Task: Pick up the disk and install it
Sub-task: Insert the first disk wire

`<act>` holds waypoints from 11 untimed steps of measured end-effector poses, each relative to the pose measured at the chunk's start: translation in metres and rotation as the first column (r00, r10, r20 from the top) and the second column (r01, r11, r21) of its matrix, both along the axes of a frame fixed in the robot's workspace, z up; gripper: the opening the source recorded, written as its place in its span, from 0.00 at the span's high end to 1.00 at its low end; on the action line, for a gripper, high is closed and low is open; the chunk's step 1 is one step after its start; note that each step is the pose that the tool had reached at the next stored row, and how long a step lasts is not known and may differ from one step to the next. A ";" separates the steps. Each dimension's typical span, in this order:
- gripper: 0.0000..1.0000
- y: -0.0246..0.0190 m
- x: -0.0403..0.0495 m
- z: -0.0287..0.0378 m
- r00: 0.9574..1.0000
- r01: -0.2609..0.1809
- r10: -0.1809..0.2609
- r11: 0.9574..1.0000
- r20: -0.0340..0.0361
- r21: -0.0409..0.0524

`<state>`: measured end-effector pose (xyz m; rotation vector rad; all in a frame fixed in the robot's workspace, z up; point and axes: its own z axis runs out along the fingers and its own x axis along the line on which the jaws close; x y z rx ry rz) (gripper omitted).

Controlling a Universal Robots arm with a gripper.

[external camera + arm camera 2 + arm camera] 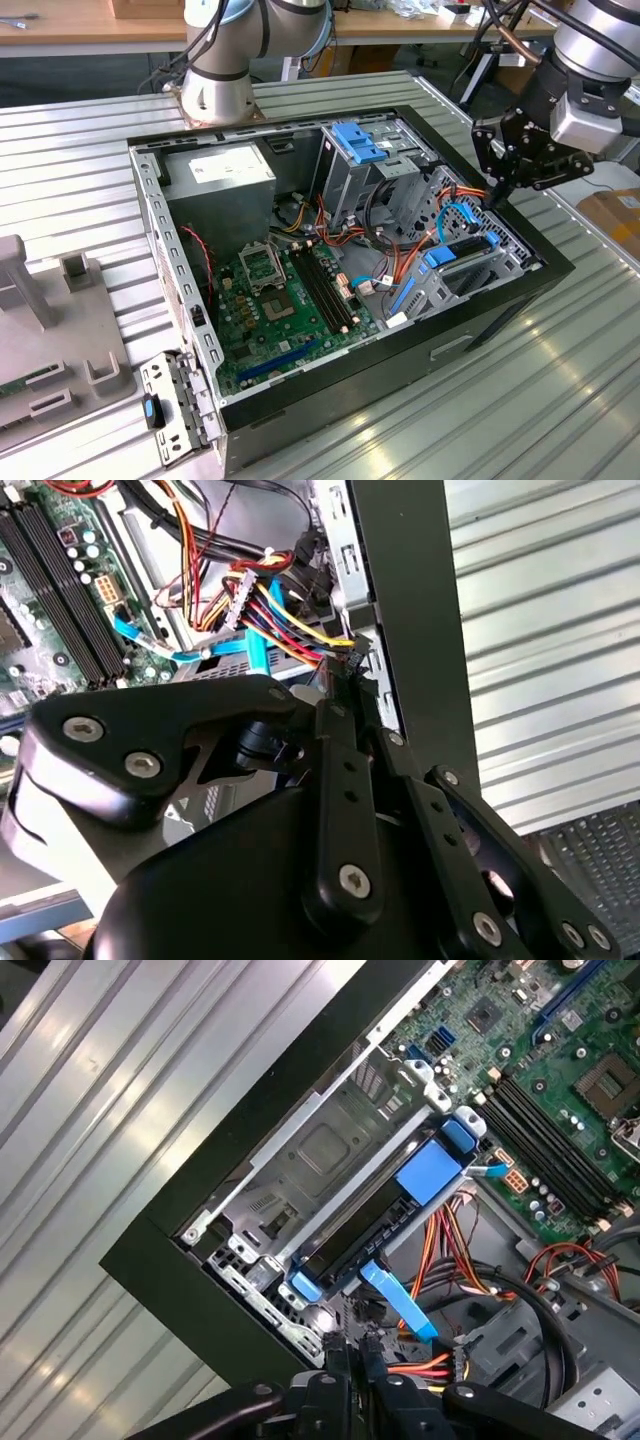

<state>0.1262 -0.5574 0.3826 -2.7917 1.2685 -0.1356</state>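
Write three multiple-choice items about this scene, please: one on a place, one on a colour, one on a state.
1. In the exterior view, the black end effector hangs over:
A) the edge of the black metal computer case at that view's right
B) the case's middle
C) the case's edge at that view's left

2. The flat circuit board on the case floor is:
A) red
B) green
C) white

3. The case is:
A) shut by a panel
B) open, its inside showing
C) wrapped in foil

Answers:
1 A: it hangs above the right-hand rim.
2 B: the board shows green.
3 B: the board lies in plain sight.
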 end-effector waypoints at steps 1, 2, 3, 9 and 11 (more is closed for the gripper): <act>0.84 0.0000 0.0000 0.0000 1.000 0.015 -0.015 1.000 0.000 0.000; 0.84 0.0000 0.0000 0.0000 1.000 0.031 -0.031 1.000 0.000 0.000; 0.84 0.0000 0.0000 -0.0001 0.999 0.042 -0.042 0.999 0.000 0.000; 0.84 0.0000 0.0000 0.0000 0.986 0.165 -0.165 0.986 0.000 -0.003; 0.84 0.0000 0.0000 0.0000 0.981 0.196 -0.196 0.981 0.000 -0.003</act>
